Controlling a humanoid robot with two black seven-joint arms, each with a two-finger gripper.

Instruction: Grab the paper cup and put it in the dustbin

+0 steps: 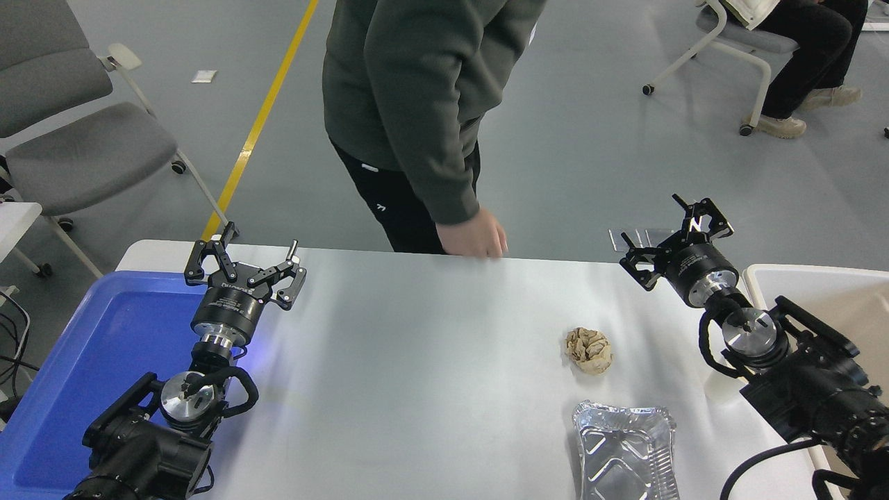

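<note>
A white paper cup shows partly behind my right arm in the head view. The dustbin [755, 279], with an off-white rim and beige inner walls, stands at the table's right edge, partly behind my right arm. My right gripper [672, 235] is open and empty, raised over the table's far right corner, just left of the dustbin. My left gripper [244, 262] is open and empty, parked at the lower left beside the blue tray.
A crumpled tan paper ball [589, 351] lies right of centre. A silver foil tray [625, 451] sits at the front edge below it. A blue plastic tray [104, 347] lies at the left. A person's hand [474, 238] rests at the table's far edge.
</note>
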